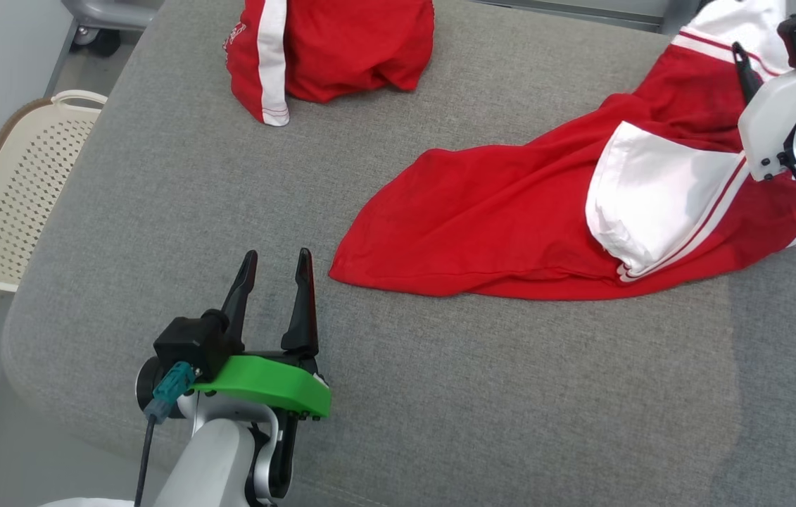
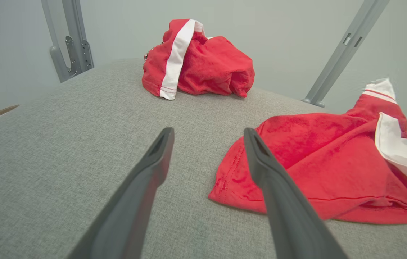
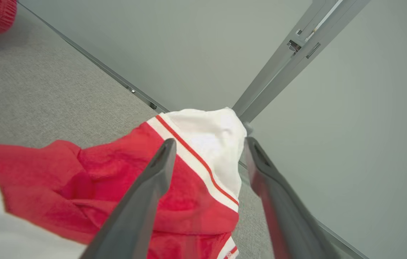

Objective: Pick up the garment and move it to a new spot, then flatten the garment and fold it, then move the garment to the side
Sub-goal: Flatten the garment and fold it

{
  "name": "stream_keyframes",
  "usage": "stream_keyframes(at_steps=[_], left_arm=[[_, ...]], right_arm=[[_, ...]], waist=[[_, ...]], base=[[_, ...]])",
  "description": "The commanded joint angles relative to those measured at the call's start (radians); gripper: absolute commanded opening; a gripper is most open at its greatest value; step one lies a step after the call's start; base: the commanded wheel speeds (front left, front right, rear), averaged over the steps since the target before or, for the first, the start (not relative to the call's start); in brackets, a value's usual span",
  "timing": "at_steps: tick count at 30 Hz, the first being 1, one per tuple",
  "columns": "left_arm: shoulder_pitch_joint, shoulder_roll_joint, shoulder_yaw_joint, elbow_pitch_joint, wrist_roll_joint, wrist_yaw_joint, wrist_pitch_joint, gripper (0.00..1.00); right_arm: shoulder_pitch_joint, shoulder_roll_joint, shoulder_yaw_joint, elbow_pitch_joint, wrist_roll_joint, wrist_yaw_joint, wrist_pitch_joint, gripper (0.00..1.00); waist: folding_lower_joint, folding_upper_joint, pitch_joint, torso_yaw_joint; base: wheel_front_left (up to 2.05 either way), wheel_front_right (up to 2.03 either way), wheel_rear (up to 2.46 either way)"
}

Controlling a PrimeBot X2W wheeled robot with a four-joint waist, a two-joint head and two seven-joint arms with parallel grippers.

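1. The garment [image 1: 510,211], red with white panels, lies stretched out across the right half of the head view on the grey cushion [image 1: 158,183]. Its hem points toward the lower middle and its white-trimmed end runs up to the top right corner. It looks laid at its new spot but is not yet flat.
2. The right end effector [image 3: 211,142] sits at that white-trimmed end with its fingers spread wide. The cloth lies below and beyond them and is not pinched, so nothing is held.
3. The left end effector [image 1: 278,255], at the lower left of the head view, is fully open and empty. It is just beside the hem corner, probably placed to take that corner for smoothing.
4. A second red garment [image 1: 341,49] is bunched at the top centre, well apart.
5. Count: two red garments, two end effectors and one perforated basket [image 1: 17,190] at the left edge.
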Motion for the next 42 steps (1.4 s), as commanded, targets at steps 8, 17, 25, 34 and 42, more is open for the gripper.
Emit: stream_keyframes(at_steps=[8,17,25,34,42], left_arm=[[0.010,0.001,0.016,-0.011,0.010,0.007,0.000,1.00],[0.015,0.001,0.010,-0.029,0.016,0.010,0.000,1.00],[0.024,0.000,0.016,-0.032,0.010,0.010,0.000,1.00],[0.009,0.001,0.004,-0.029,-0.004,0.014,0.000,1.00],[0.014,0.000,0.004,-0.031,-0.004,0.021,0.000,1.00]], right_arm=[[0.052,0.088,0.068,-0.028,0.063,-0.002,-0.039,1.00],[0.137,0.075,0.291,-0.160,0.269,-0.002,-0.006,1.00],[0.166,-0.001,0.439,-0.265,0.433,-0.001,0.070,1.00],[0.135,-0.024,0.537,-0.275,0.495,-0.002,0.095,0.98],[0.107,-0.024,0.621,-0.264,0.503,-0.001,0.069,0.28]], waist=[[0.0000,0.0107,-0.022,-0.044],[0.0000,0.0107,-0.034,-0.046],[0.0000,0.0107,-0.023,-0.035],[0.0000,0.0107,-0.009,-0.016],[0.0000,0.0107,-0.011,-0.022]], base=[[0.00,0.00,0.00],[0.00,0.00,0.00],[0.00,0.00,0.00],[0.00,0.00,0.00],[0.00,0.00,0.00]])
